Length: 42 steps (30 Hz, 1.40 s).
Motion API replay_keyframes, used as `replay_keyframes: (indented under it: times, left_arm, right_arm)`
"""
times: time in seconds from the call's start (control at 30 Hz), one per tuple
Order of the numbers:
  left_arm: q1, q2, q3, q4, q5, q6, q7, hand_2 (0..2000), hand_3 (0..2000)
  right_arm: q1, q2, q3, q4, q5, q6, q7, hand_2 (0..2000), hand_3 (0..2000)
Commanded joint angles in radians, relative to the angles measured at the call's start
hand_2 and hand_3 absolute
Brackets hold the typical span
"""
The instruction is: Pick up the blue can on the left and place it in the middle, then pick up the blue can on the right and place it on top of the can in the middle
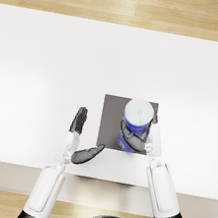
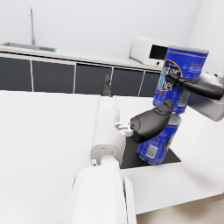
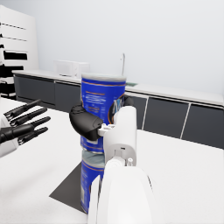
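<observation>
Gripping the upper can (image 3: 103, 105) around its side, the right hand (image 1: 135, 140) holds it directly over the lower can (image 2: 159, 140), which stands on the dark mat (image 1: 111, 116) in the middle of the white table (image 1: 47, 69). The two cans look stacked or almost touching; in the wrist views I cannot tell if a thin gap remains. The left hand (image 1: 77, 136) is beside the mat, fingers spread, holding nothing. I judge this is the last step, the stacking. The next move needs a straight lowering, then a gentle release so that the stack does not tip.
</observation>
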Motion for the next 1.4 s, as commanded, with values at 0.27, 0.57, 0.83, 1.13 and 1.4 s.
replay_keyframes:
  times: [0.27, 0.57, 0.83, 1.13, 1.4]
  left_arm:
    - [-0.001, 0.015, -0.024, -0.022, 0.000, 0.000, 0.000, 0, 0]
    - [0.043, 0.051, -0.041, -0.115, 0.000, 0.000, 0.000, 0, 0]
    - [0.154, 0.087, -0.192, -0.162, 0.000, 0.000, 0.000, 0, 0]
    - [0.169, 0.086, -0.300, -0.057, 0.000, 0.000, 0.000, 0, 0]
    - [0.157, 0.090, -0.295, -0.054, -0.001, 0.000, 0.000, 0, 0]
  right_arm:
    - [-0.014, -0.009, -0.018, 0.008, 0.000, -0.084, -0.007, 0, 0]
    - [0.064, -0.074, -0.127, 0.162, 0.000, -0.102, -0.023, 0, 0]
    - [0.131, -0.067, -0.333, 0.306, 0.000, -0.044, -0.029, 0, 0]
    - [0.048, -0.071, -0.441, 0.318, -0.001, 0.163, 0.182, 0, 0]
    - [0.041, -0.073, -0.463, 0.324, -0.001, 0.174, 0.194, 0, 0]
